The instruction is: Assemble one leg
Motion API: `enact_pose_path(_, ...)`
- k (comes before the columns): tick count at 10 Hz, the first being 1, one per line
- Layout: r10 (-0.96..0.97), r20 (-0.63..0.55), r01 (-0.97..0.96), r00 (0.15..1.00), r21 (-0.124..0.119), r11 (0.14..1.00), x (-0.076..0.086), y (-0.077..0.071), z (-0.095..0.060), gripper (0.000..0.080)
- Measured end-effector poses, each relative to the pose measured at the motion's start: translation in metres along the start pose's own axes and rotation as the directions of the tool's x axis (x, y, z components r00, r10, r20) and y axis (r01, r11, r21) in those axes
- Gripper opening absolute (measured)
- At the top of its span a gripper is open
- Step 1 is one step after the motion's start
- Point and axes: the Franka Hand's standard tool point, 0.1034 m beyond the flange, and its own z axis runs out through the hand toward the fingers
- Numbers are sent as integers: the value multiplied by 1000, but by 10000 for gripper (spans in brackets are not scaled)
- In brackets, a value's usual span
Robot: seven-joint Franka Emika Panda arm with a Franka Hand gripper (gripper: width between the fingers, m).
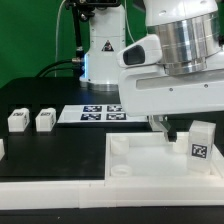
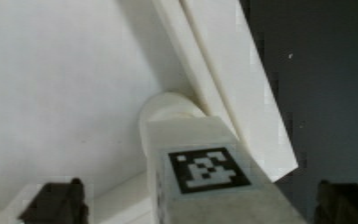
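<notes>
One leg (image 1: 200, 141), a small white post with a black-and-white tag, stands upright at the corner of the big white tray (image 1: 140, 165) on the exterior view's right. My gripper (image 1: 188, 128) hangs low over that corner, with one dark finger (image 1: 167, 127) beside the leg. In the wrist view the leg (image 2: 202, 150) lies between my two dark fingertips (image 2: 55, 203), next to the tray's rim (image 2: 220, 70). The gripper (image 2: 199, 203) is open, and both fingers stand clear of the leg's sides. I cannot tell whether the leg sits in a socket.
Two more legs (image 1: 18, 121) (image 1: 44, 120) stand on the black table at the exterior view's left, and part of another white piece (image 1: 2, 150) shows at the left edge. The marker board (image 1: 100, 113) lies behind the tray. The robot base (image 1: 100, 50) is at the back.
</notes>
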Motion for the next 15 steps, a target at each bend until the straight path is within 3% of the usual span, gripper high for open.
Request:
enact_pose_path(2, 0, 0, 0, 1000, 0, 1000, 0, 0, 0, 644)
enact_pose_path(4, 0, 1, 0, 1000, 0, 1000, 0, 0, 1, 389)
enact_pose_path(5, 0, 1, 0, 1000, 0, 1000, 0, 0, 1, 389)
enact_pose_path(6, 1, 1, -1, 1000, 0, 1000, 0, 0, 1, 294)
enact_pose_path(9, 164, -28, -163, 986, 9, 987, -3, -1, 1, 294)
enact_pose_path(10, 386, -55, -385, 921, 38, 922, -6, -1, 2, 294)
enact_pose_path(11, 588, -56, -583, 807, 85, 808, -8, -1, 3, 294)
enact_pose_path(12, 717, -29, -710, 697, 116, 695, -9, -2, 4, 294)
enact_pose_path(13, 821, 5, -814, 571, 134, 565, -9, -3, 4, 294)
enact_pose_path(14, 873, 30, -867, 486, 137, 478, -10, -5, 5, 295)
enact_pose_path(15, 886, 38, -881, 462, 135, 453, -10, -5, 5, 295)
